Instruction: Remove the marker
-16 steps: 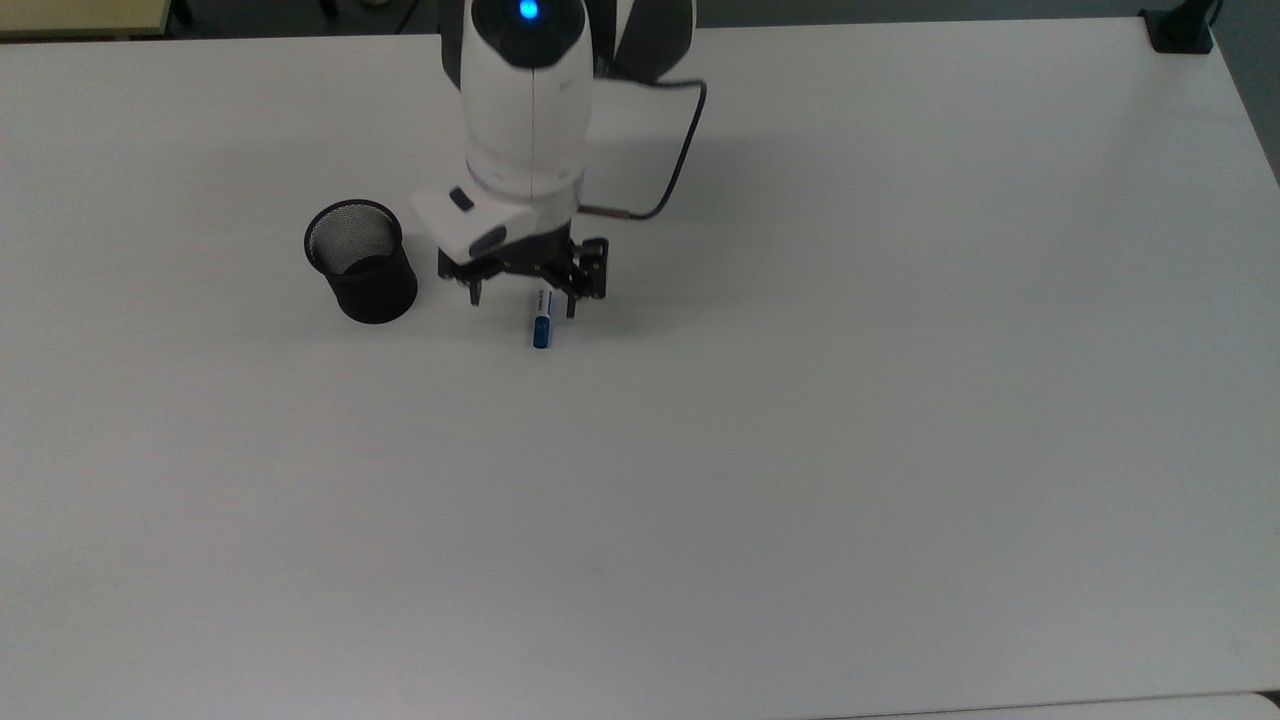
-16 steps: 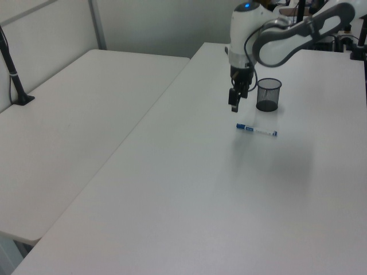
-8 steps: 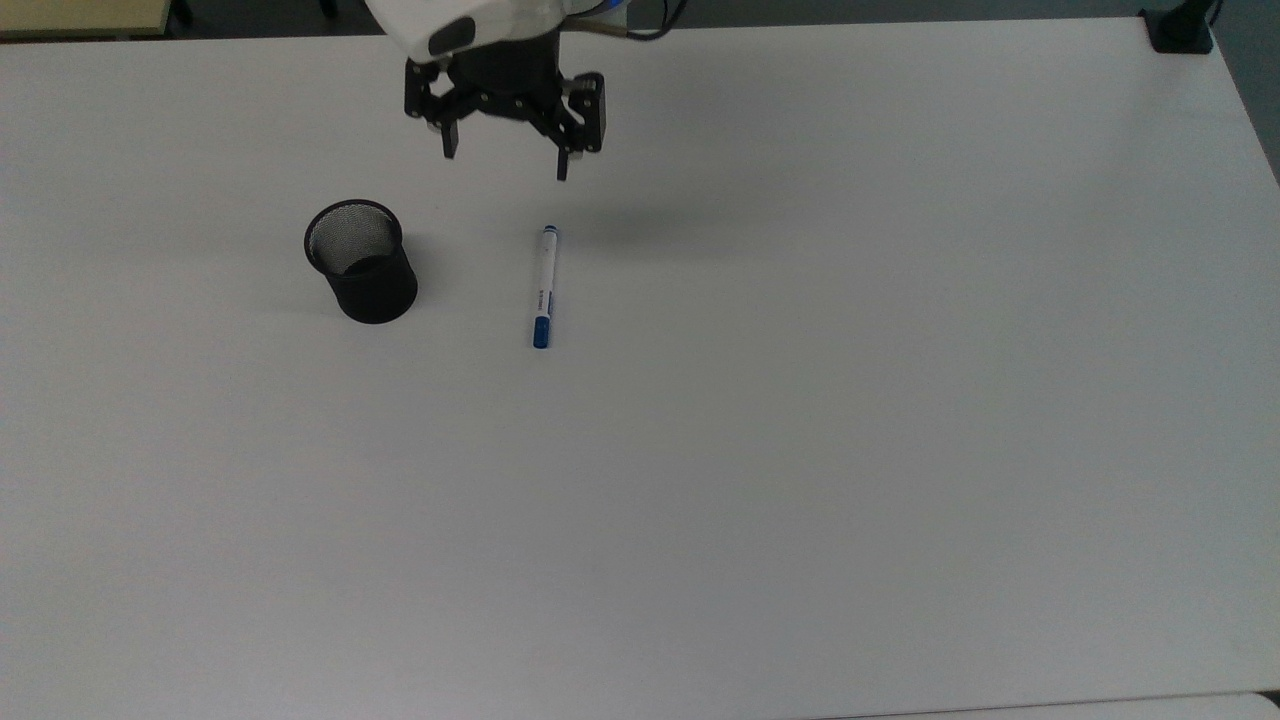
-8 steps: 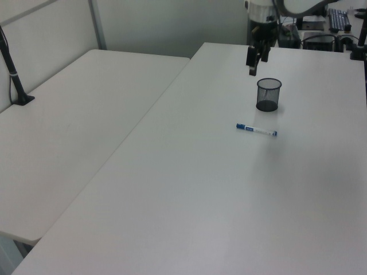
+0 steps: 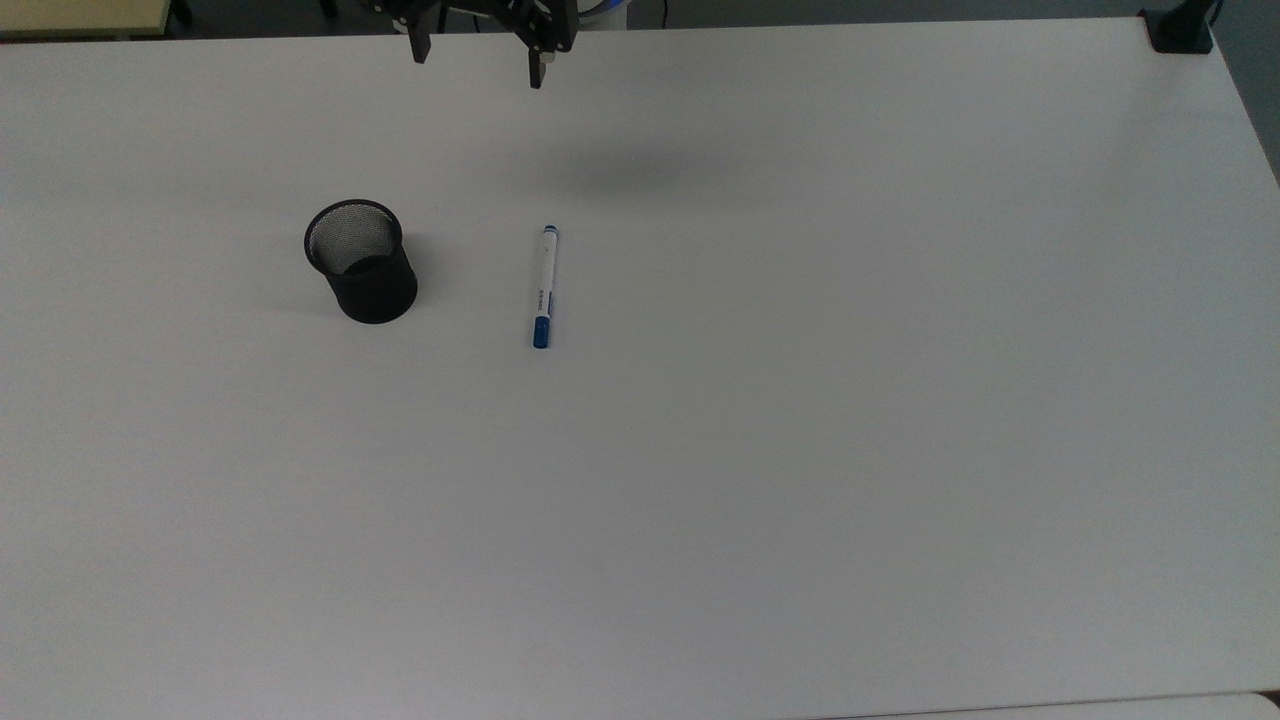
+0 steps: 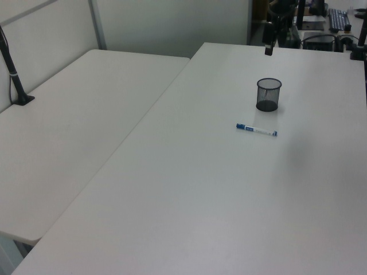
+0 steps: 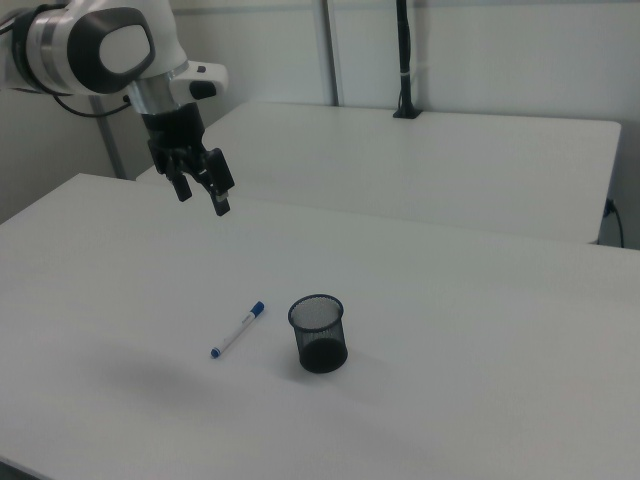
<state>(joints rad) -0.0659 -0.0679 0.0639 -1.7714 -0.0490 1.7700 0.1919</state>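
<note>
White table [image 5: 800, 450] carries everything: near to far in the top view, the marker [image 5: 542, 287] lies flat just right of the mesh cup [image 5: 361, 261] (already out), and beyond the cup the gripper [image 5: 478, 55] has risen away, fingers spread, empty; removal looks finished.

Below the gripper [image 7: 202, 195], a smooth matt white table [image 5: 800, 450], faintly sheened, no grain or texture. Just under and off to the top view's left of the black fingers: a black mesh cup [image 5: 361, 261], fine wire weave, see-through at the wall, dull finish. Nearer beneath the gripper, the marker [image 5: 543, 286]: smooth plastic barrel, white with small print, glossy blue cap and blue end tip. On the gripper itself, hard black parts, matt, angular. Above it, a glossy white arm shell [image 7: 110, 45] with grey smooth joint covers, catching room light.
</note>
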